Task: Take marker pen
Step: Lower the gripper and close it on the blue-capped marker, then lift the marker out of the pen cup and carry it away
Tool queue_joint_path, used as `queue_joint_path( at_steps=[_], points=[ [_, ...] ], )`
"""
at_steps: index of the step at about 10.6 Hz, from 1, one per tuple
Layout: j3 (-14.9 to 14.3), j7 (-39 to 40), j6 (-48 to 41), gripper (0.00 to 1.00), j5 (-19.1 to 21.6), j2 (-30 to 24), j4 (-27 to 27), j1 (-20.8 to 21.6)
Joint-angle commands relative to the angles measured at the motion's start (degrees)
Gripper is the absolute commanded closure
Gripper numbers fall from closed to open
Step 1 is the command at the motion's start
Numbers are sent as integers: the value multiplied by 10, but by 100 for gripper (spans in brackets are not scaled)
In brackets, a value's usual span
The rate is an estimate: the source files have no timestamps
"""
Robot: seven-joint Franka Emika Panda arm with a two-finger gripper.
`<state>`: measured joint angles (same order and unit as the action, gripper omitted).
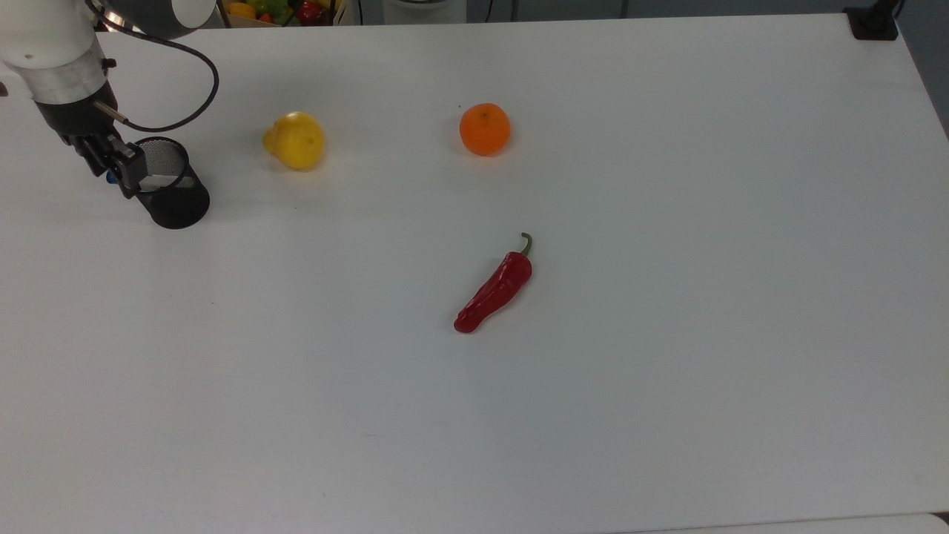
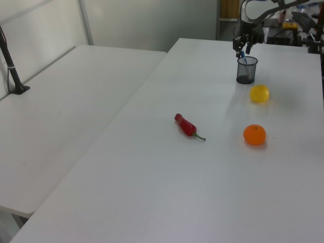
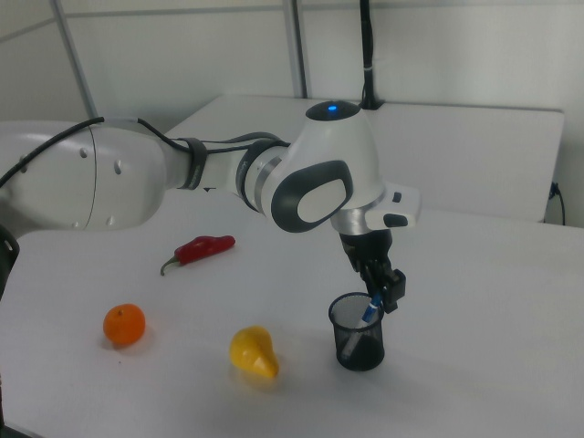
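Marker pen, blue-capped, leaning in black mesh pen cup: likely light, rigid, smooth; grasp cap end; gripper there, partly open, closing.

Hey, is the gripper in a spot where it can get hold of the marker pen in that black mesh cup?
Probably yes. The gripper sits right at the marker pen, whose blue top pokes above the rim of the mesh cup. Nothing else crowds it; the yellow fruit sits apart.
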<state>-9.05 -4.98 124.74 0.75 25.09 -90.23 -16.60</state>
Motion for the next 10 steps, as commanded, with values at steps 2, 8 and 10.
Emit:
queue_joint_path(
  at_steps=[2, 8, 10],
  points=[
    [-4, 4, 11, 100, 4, -4, -1, 4],
    [1, 2, 2, 100, 22, -61, 19, 7],
    [3, 0, 1, 100, 24, -99, 23, 9]
  ],
)
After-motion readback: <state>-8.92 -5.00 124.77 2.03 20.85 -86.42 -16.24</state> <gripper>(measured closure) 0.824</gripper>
